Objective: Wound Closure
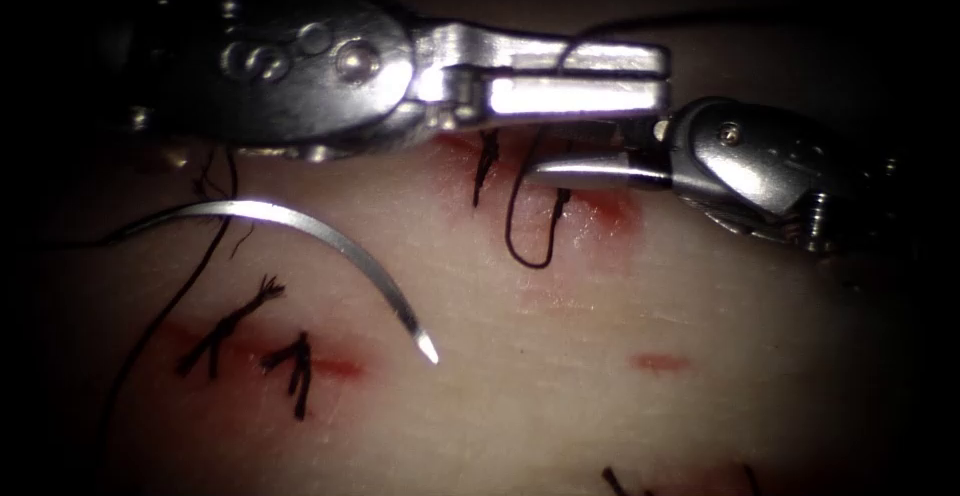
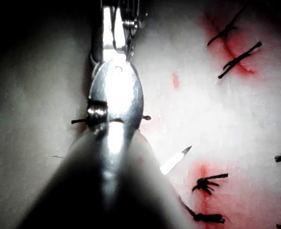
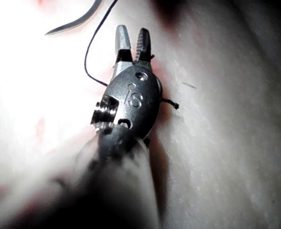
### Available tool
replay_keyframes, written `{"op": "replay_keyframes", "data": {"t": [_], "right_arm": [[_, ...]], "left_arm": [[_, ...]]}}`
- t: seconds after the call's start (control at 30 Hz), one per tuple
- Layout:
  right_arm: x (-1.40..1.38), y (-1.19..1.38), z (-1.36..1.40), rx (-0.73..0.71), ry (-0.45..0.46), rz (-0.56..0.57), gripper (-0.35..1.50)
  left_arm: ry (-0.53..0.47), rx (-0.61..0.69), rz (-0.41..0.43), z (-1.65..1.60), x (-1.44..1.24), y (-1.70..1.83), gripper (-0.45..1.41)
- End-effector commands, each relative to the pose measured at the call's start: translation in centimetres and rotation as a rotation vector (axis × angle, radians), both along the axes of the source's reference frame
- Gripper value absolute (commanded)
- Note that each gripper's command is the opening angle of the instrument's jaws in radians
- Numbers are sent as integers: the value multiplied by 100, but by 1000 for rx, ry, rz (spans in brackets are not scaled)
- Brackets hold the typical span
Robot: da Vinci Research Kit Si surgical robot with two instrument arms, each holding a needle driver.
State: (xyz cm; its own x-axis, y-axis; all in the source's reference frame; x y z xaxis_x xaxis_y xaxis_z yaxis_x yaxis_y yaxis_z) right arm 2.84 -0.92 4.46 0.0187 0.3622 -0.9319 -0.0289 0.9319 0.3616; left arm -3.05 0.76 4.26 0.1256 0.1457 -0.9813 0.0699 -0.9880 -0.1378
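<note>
The curved needle (image 1: pixel 330 241) lies loose on the tissue (image 1: pixel 600 406), held by neither tool. Its tip (image 1: pixel 428 352) points down to the right and is out of the tissue. It also appears in the left wrist view as the needle tip (image 2: pixel 176 161) and in the right wrist view as the needle (image 3: pixel 73 24). My left tool (image 1: pixel 655 76) reaches across from the upper left with its jaws shut on the black thread (image 1: pixel 512 231), which hangs below in a loop. My right tool (image 1: pixel 535 172) sits just beneath it. In its wrist view the right tool (image 3: pixel 132 34) is slightly open and holds nothing.
Tied stitches with frayed cut ends (image 1: pixel 235 328) sit on a red-stained cut at the lower left. More thread ends (image 1: pixel 485 168) stand on the red patch (image 1: pixel 600 211) under the tools. A small red mark (image 1: pixel 662 362) lies to the right. Thread trails along the left (image 1: pixel 160 321).
</note>
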Motion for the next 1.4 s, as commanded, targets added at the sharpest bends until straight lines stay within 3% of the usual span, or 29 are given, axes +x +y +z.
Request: {"op": "replay_keyframes", "data": {"t": [0.03,0.33,0.6,0.73,0.83,1.0,1.17,1.4], "right_arm": [[24,2,6,-8,8,-4,-35],[54,-9,0,-35,76,-51,-35],[48,-24,-20,-30,246,-63,-35],[37,-26,-27,-9,369,-22,-35],[31,-26,-27,1,387,7,-35],[11,-17,-20,95,493,163,-35],[-5,-6,-11,119,457,249,-35],[-33,7,1,192,335,428,-35]], "left_arm": [[-22,23,10,12,-7,6,-45],[-91,101,13,39,-13,25,-45],[-100,83,34,81,-1,38,-45],[-61,52,15,118,11,35,-45],[-44,37,7,133,17,32,-45],[-34,10,-21,155,24,17,-45],[-43,-31,-45,160,23,4,-45],[-42,-76,-87,167,19,-26,-45]]}}
